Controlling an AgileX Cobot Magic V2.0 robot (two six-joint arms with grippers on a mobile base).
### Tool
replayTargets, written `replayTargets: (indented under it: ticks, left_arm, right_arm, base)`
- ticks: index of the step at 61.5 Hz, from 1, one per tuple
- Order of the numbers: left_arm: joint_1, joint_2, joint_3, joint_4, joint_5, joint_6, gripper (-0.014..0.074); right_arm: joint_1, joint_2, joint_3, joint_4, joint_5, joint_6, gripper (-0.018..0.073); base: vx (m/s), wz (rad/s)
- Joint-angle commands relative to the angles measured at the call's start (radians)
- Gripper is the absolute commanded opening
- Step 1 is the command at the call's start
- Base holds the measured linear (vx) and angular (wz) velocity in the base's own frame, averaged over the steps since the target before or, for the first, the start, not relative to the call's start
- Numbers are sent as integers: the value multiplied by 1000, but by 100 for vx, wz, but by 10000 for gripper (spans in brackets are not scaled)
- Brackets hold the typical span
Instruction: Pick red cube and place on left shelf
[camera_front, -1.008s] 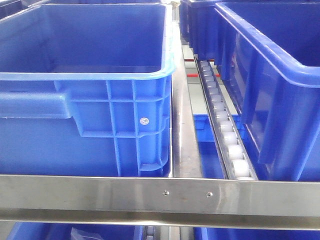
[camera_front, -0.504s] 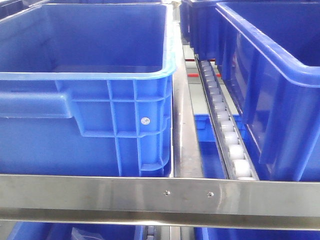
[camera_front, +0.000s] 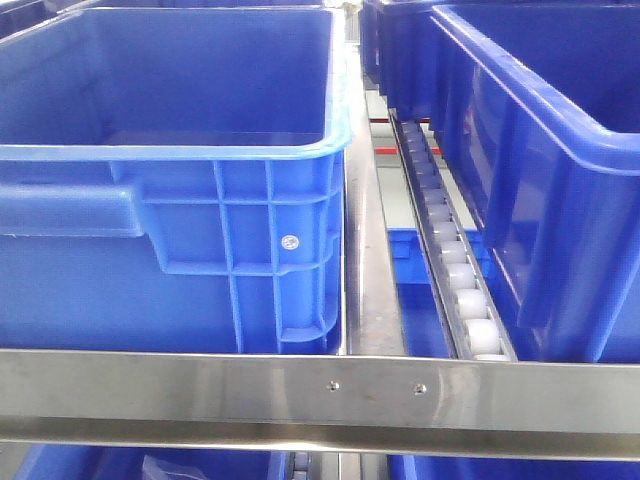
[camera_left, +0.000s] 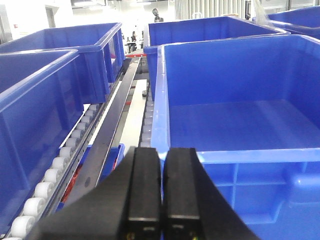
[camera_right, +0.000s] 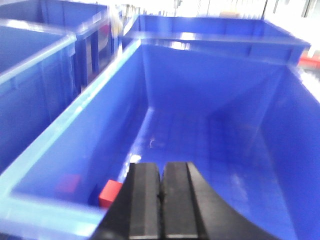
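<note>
The red cube (camera_right: 110, 193) lies on the floor of a blue crate (camera_right: 100, 115), close to its near left corner. The right gripper (camera_right: 161, 167) hangs above that crate, shut with nothing between its fingers, and its left finger hides the cube's right edge. The left gripper (camera_left: 163, 152) is also shut and empty, hovering over the near rim of another blue crate (camera_left: 235, 105). The left shelf shows in the front view as a shiny steel front rail (camera_front: 320, 390) with a white roller track (camera_front: 450, 260) and blue crates (camera_front: 170, 230). No cube or gripper appears in the front view.
Several more blue crates (camera_left: 75, 50) stand in rows behind and beside. A roller track (camera_left: 60, 160) and a dark steel divider (camera_left: 112, 125) run between the crates in the left wrist view. A faint red reflection of the cube (camera_right: 67, 184) shows on the crate wall.
</note>
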Motion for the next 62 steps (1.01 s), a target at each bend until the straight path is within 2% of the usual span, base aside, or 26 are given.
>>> replayTargets:
  ticks: [1, 6, 13, 44, 47, 56, 62]
  left_arm:
    - [-4, 8, 22, -6, -83, 1, 106]
    - [-4, 8, 22, -6, -83, 1, 106]
    - [-4, 8, 22, -6, -83, 1, 106]
    - [-4, 8, 22, -6, -83, 1, 106]
    - [-4, 8, 22, -6, -83, 1, 106]
    - [-4, 8, 22, -6, -83, 1, 106]
    - [-4, 8, 22, -6, -83, 1, 106]
  right_arm:
    - [-8, -69, 41, -6, -49, -2, 49]
    - [-8, -136, 98, 8, -49, -2, 49]
    - [-13, -203, 94, 18, 25, 7, 49]
    - [-16, -199, 95, 37, 24, 5, 49]
    - [-16, -199, 95, 83, 26, -38, 49]
    - [-16, -199, 95, 278, 23, -258, 49]
    - [-16, -199, 95, 290, 11, -280, 49]
  base:
    - [0, 0]
    - [0, 0]
    - [0, 0]
    - [0, 0]
    - [0, 0]
    - [0, 0]
    - [0, 0]
